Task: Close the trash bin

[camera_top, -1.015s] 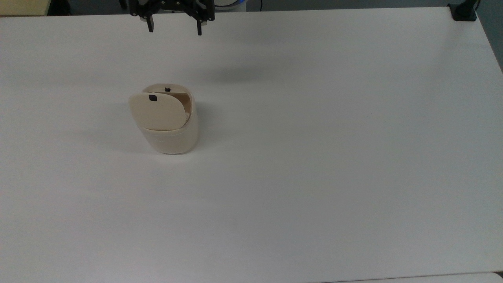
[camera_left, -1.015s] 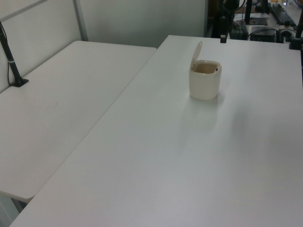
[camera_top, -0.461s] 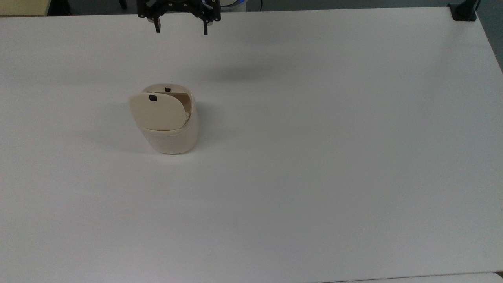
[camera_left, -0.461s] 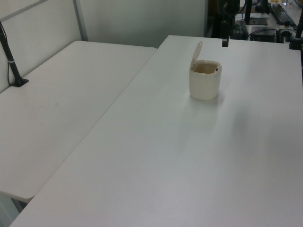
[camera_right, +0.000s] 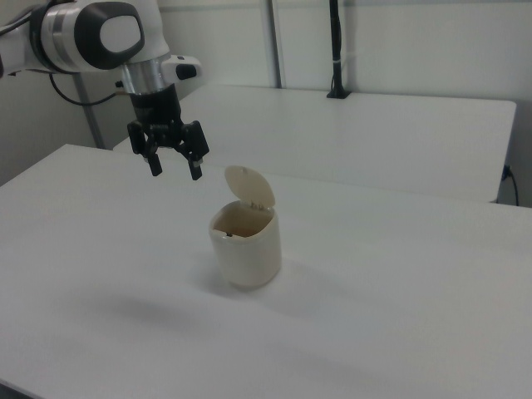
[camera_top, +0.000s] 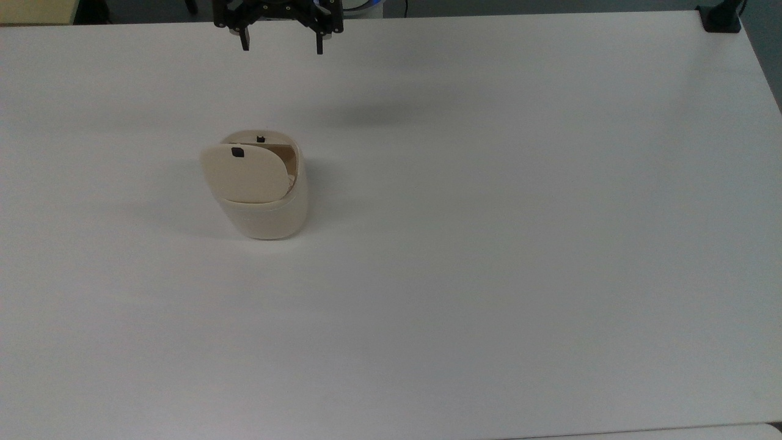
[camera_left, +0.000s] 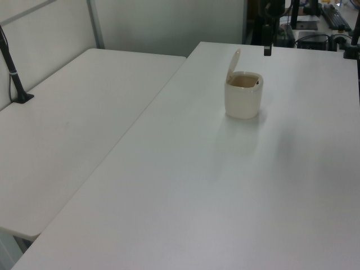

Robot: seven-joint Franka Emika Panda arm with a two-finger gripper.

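The cream-beige trash bin [camera_top: 266, 211] [camera_left: 243, 95] [camera_right: 245, 245] stands on the white table [camera_top: 489, 214]. Its hinged lid [camera_top: 242, 173] [camera_left: 233, 59] [camera_right: 249, 187] is raised upright, leaving the mouth open, and a small black mark [camera_top: 237, 153] sits near the lid's free edge. My black gripper [camera_top: 281, 47] [camera_right: 175, 169] hangs open and holds nothing, high above the table near the top view's upper edge. In the right view it is up and to the left of the bin, apart from it. In the left view one finger [camera_left: 266, 49] shows behind the bin.
A second white table [camera_left: 73, 118] [camera_right: 374, 125] adjoins this one. A black clamp post [camera_left: 14, 73] [camera_right: 335, 50] stands on it. Another black mount [camera_top: 721, 18] sits at the top view's upper right corner. Open tabletop surrounds the bin.
Over the last second my gripper shifted slightly to the top view's right and its fingers stayed wide open. Since half a second ago nothing has moved. The bin's lid stays up.
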